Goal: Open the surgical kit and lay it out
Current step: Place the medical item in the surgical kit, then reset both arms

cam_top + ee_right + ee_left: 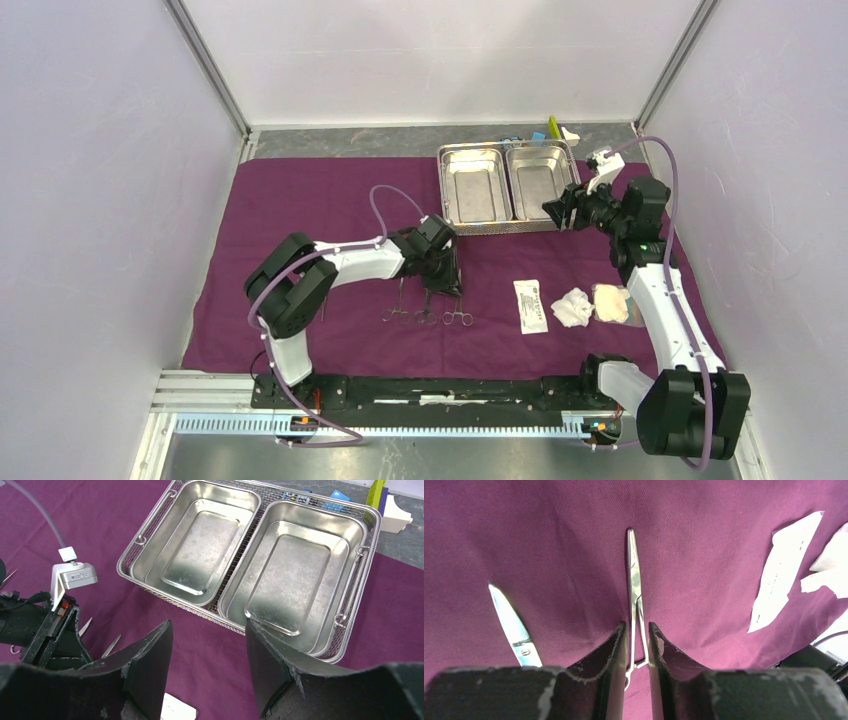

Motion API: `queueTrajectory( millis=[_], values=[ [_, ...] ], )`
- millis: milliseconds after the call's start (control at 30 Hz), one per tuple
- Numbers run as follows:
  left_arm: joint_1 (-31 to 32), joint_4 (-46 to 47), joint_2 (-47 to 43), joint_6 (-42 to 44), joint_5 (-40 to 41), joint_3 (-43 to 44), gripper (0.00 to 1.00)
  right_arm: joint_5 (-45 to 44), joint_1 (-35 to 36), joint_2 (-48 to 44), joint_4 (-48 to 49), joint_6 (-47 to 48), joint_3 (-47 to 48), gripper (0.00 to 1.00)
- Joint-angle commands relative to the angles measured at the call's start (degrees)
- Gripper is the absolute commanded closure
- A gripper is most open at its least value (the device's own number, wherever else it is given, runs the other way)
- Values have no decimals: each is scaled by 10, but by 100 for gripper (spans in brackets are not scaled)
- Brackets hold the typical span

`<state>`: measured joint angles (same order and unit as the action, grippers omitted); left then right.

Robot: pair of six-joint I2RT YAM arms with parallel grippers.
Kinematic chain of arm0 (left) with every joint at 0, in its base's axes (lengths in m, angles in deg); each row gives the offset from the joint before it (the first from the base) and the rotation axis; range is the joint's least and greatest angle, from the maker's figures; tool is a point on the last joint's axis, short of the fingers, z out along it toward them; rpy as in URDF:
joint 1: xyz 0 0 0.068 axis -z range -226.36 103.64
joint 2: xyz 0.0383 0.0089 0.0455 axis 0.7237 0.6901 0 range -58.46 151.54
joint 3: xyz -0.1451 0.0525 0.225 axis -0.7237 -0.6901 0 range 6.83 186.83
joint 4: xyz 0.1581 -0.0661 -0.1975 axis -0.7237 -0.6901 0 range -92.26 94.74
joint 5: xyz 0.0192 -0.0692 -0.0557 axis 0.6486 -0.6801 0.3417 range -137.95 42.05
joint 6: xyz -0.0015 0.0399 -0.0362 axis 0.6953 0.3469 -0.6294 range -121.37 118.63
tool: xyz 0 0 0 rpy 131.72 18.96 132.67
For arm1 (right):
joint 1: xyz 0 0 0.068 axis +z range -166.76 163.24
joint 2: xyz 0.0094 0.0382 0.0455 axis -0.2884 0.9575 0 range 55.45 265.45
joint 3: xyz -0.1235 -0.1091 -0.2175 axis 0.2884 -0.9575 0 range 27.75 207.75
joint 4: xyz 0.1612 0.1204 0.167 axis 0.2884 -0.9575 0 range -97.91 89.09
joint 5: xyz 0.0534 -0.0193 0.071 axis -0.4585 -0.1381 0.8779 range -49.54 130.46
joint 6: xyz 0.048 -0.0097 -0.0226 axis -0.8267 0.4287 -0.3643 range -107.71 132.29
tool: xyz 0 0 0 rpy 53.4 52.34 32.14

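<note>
The plum-purple cloth lies spread over the table. At its back stands the steel tray, both compartments bare. Three scissor-handled instruments lie side by side in front of the left arm. My left gripper is low over the rightmost one. Its fingers stand slightly apart on either side of the shanks, and the instrument rests on the cloth. A scissor blade lies to its left. The white packet and gauze pads lie to the right. My right gripper hovers open and empty at the tray's near right corner.
Small blue and yellow-green blocks and a white piece sit on the grey table strip behind the tray. Enclosure walls stand close on the left, right and back. In the right wrist view the left arm's wrist is low at the left.
</note>
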<state>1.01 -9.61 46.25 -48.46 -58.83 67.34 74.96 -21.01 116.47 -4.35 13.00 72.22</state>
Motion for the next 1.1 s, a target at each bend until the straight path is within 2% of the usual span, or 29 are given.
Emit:
queueTrajectory(
  millis=[0,633,733,900,1067],
  values=[
    [-3,0,-20,-14,33,-15,70,7,-2,-6,26,-3,-2,39],
    [-11,6,-63,-4,31,-4,60,12,-2,10,21,11,17,35],
    [-14,12,-73,17,28,3,55,14,-2,14,17,18,22,35],
    [-24,12,-91,51,46,14,40,20,-2,24,7,40,36,32],
    [-63,12,-118,84,68,27,29,22,-2,43,0,62,50,27]
  ],
)
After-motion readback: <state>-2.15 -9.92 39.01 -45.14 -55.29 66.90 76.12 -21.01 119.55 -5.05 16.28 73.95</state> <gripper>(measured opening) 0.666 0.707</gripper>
